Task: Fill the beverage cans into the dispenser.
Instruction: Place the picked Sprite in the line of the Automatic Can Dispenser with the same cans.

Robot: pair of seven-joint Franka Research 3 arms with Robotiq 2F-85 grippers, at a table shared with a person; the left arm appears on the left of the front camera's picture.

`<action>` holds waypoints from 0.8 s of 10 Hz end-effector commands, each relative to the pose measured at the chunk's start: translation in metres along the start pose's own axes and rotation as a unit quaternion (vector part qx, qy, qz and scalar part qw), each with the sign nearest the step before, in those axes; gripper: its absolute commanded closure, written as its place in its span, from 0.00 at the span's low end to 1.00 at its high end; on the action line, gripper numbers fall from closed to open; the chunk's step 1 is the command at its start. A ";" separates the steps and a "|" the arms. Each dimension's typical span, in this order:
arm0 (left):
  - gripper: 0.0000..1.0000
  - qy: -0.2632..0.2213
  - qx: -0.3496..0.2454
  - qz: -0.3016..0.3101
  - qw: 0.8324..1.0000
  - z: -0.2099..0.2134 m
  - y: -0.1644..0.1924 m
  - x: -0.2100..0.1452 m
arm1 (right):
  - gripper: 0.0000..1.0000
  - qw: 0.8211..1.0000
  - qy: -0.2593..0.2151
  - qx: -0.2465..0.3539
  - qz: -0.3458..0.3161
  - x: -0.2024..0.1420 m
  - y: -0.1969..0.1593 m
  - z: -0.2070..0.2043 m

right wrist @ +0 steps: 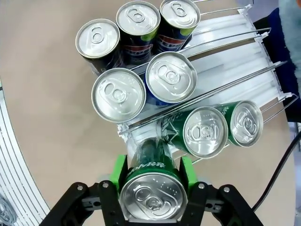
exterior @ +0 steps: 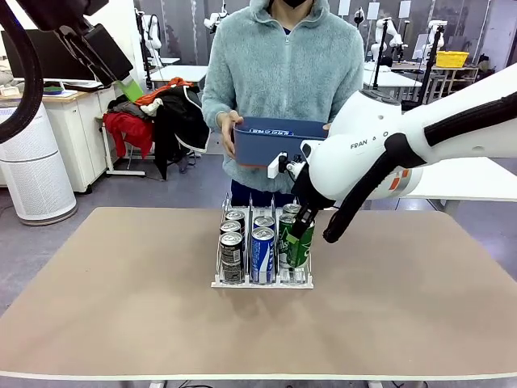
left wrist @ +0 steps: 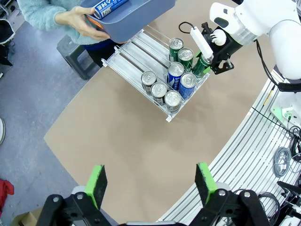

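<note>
The right gripper [right wrist: 153,186] is clamped on a green can [right wrist: 151,195], with one green pad [right wrist: 118,172] pressed to each side of it just under the silver top. It holds the can at the front end of the dispenser [exterior: 262,283] lane nearest to it. In the front view the can leans a little, and whether its base touches the rack cannot be told. Directly beyond the held can, two more green cans [right wrist: 205,131] stand one behind the other in the same lane. The next lane away from the gripper carries two blue-and-white cans [right wrist: 170,77]. The lane farthest from it carries three cans, the front one black [exterior: 232,249]. Past the gripper, at the rear of the dispenser, a person's hands [exterior: 229,123] hold a dark blue bin [exterior: 275,139] above the back ends of the lanes, and a blue-and-white can [left wrist: 106,7] lies inside it. The left gripper [left wrist: 151,183] hangs high over the bare worktop [left wrist: 122,136] with its pads [left wrist: 97,183] spread wide apart and nothing between them. The dispenser and the right gripper lie well ahead of it.
</note>
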State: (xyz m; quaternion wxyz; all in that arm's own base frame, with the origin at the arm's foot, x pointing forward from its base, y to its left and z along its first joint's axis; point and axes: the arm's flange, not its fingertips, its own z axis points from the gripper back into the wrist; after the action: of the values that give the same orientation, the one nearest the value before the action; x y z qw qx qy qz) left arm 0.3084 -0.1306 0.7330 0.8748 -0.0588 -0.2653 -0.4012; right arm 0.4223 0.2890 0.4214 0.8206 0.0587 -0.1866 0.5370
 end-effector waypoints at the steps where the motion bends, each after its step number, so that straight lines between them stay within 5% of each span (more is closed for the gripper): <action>1: 0.00 0.002 -0.003 0.000 1.000 0.000 0.001 -0.002 | 0.42 1.000 -0.022 -0.008 0.019 0.012 -0.015 -0.010; 8: 0.00 0.002 -0.003 0.000 1.000 0.000 0.001 -0.002 | 0.42 0.997 0.023 0.067 0.028 0.004 -0.004 -0.032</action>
State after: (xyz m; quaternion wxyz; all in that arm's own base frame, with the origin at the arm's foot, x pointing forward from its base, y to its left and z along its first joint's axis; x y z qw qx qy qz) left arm 0.3084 -0.1306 0.7330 0.8748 -0.0587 -0.2653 -0.4012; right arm 0.4323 0.3004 0.4003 0.8054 0.0812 -0.1550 0.5663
